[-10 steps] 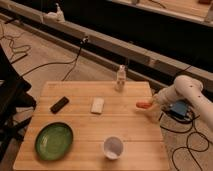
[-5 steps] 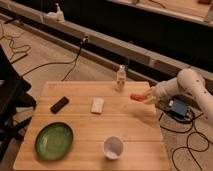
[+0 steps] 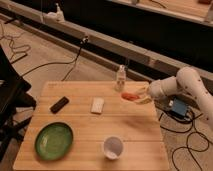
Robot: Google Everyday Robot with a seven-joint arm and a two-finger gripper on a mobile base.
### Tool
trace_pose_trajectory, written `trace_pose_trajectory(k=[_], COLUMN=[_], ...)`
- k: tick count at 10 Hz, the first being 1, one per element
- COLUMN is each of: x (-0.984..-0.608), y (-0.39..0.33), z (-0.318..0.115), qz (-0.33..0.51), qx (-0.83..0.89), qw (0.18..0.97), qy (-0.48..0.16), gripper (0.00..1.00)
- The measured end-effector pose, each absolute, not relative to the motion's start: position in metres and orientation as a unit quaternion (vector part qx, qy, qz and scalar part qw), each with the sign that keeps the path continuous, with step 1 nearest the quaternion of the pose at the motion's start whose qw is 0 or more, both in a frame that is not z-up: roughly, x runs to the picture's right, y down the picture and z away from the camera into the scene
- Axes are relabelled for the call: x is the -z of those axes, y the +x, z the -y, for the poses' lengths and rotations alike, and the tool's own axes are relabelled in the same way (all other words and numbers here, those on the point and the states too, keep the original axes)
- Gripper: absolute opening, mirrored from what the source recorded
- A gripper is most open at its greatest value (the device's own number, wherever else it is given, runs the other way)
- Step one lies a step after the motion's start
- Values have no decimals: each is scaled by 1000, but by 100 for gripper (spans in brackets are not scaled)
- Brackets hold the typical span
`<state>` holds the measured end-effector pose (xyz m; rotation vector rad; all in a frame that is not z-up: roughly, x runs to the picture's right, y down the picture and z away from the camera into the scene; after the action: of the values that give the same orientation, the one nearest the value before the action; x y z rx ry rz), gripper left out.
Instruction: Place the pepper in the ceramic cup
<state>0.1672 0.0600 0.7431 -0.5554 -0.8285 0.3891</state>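
The white arm (image 3: 185, 82) came in from the right side of the scene, bent at a rounded elbow past the desk's right edge, with its forearm reaching leftward and slightly down over the far right part of the desk (image 3: 140, 131). At its end the gripper (image 3: 138, 97) was over the desk near the far right corner, its fingers closed on the pepper (image 3: 129, 96), which stuck out to the left from the tips. The pepper was small, red-orange and elongated, lying roughly level in the grip, just right of and nearer than the small clear bottle (image 3: 120, 78) standing at the far edge.

The ceramic cup (image 3: 113, 147) stood upright by the near edge, white with a pale interior, well apart from the gripper and on its near left. A green plate (image 3: 53, 141) lay at the near left, a white rectangular block (image 3: 97, 105) near the middle and a black rectangular object (image 3: 59, 104) to its left.
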Motion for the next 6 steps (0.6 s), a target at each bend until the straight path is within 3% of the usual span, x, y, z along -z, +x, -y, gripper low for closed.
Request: trace_pose_trajectory(k=[6], x=[-726], y=[147], z=[-67], qz=[414], qx=[-170], qw=[849], qy=[-279], gripper=[0])
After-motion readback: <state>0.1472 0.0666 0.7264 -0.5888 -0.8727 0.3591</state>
